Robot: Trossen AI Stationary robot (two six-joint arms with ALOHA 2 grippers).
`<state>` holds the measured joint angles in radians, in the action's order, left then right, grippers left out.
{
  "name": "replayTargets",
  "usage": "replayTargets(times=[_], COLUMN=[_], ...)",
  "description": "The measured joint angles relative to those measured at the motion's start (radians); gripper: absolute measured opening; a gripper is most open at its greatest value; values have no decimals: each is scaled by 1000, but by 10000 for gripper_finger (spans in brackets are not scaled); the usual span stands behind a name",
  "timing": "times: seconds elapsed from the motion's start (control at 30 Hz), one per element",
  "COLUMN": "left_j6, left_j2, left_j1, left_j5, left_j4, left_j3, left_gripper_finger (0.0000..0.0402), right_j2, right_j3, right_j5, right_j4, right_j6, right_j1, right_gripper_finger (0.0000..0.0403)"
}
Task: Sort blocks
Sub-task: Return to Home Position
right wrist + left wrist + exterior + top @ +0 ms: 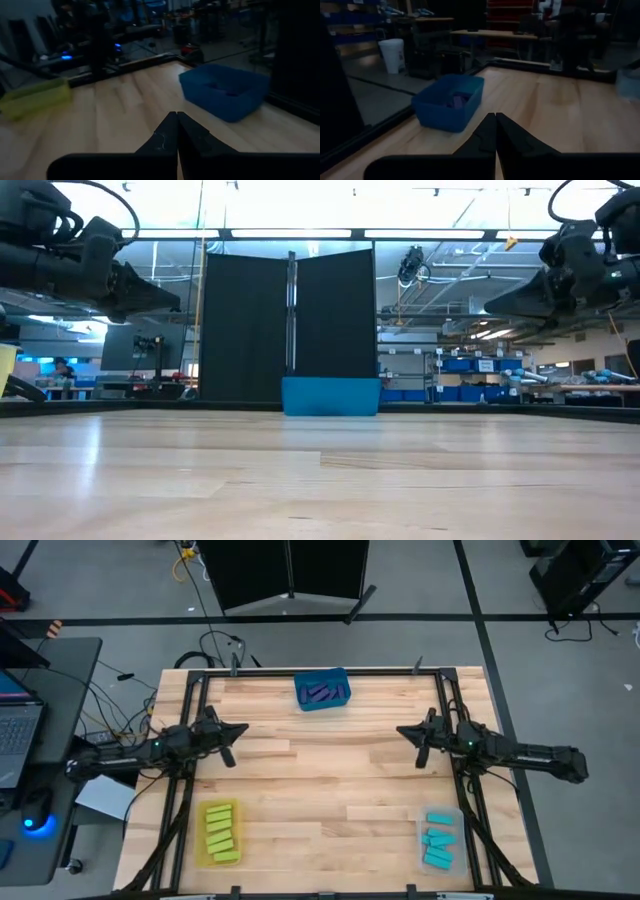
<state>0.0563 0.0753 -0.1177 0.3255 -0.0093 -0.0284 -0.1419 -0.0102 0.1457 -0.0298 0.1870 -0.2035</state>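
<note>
Purple blocks [322, 693] lie in the blue bin [322, 703] at the table's far middle. Lime blocks [222, 831] lie in the yellow bin [205, 835] at the near left. Cyan blocks [437, 838] lie in the clear bin [456, 840] at the near right. My left gripper [243, 728] is shut and empty, raised above the table's left side. My right gripper [401, 729] is shut and empty, raised above the right side. The blue bin also shows in the left wrist view [451, 107] and the right wrist view [225, 91].
Bare wooden table [330, 780] lies between the two arms. A dark metal frame [320, 672] runs along the table's edges. A laptop [15, 735] sits on a side desk left of the table.
</note>
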Motion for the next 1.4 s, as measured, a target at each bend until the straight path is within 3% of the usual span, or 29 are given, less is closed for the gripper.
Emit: replayTargets(times=[0.37,0.8,1.4], left_j6=[0,73,73], left_j2=[-38,109,114], left_j1=[0,0,0], left_j5=[200,189,187], left_j4=[13,14,45], left_j3=[0,0,3], left_gripper_finger=[12,12,12], right_j2=[113,114,114], right_j3=[-66,-66,-66], right_j5=[96,122,118], right_j4=[212,207,195], right_j6=[19,-7,0], right_j1=[-4,-4,-4], right_gripper_finger=[8,36,40])
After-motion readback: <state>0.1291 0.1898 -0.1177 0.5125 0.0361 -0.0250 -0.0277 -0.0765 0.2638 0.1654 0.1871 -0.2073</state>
